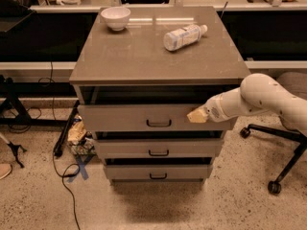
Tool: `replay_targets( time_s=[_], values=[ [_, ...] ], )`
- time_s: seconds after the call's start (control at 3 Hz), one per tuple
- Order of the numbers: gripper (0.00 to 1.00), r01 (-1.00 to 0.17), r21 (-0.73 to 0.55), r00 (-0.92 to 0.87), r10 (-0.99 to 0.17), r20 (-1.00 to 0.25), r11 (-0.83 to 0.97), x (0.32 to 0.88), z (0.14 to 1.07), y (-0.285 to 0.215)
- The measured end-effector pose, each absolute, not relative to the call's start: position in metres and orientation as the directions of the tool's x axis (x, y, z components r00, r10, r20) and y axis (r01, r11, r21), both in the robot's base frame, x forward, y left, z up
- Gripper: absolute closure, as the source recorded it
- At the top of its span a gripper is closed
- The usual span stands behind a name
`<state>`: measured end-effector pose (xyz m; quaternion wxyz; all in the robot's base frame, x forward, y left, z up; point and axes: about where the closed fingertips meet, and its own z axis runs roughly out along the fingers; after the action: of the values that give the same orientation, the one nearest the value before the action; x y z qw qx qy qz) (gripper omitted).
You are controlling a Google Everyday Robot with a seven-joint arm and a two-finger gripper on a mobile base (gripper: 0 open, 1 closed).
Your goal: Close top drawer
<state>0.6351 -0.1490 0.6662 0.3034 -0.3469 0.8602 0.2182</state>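
Observation:
The top drawer [124, 117] of the grey cabinet [153, 56] stands pulled out a little, with a dark gap under the cabinet top. Its flat grey front has a small black wire handle [159, 124] at the centre. My gripper [196, 115] comes in from the right on a white arm [268, 97], and its tan tip rests against the drawer front, right of the handle.
Two narrower grey drawers [158, 148] sit below the top one. A white bowl [115, 17] and a plastic bottle [184, 36] lying on its side are on the cabinet top. A chair base with castors [276, 186] is at the right. Cables and a bag [76, 133] lie at the left.

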Motion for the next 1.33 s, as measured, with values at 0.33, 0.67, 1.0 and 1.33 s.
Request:
replay_targets(
  time_s=[0.33, 0.67, 1.0, 1.33],
  values=[
    [1.00, -0.727, 0.173, -0.572, -0.448, -0.686, 0.664, 0.640, 0.670, -0.152],
    [1.00, -0.718, 0.191, -0.575, -0.416, -0.705, 0.670, 0.641, 0.672, -0.160],
    [1.00, -0.710, 0.207, -0.580, -0.391, -0.715, 0.673, 0.642, 0.672, -0.164],
    [1.00, -0.706, 0.213, -0.583, -0.384, -0.716, 0.675, 0.641, 0.670, -0.166]
  ],
)
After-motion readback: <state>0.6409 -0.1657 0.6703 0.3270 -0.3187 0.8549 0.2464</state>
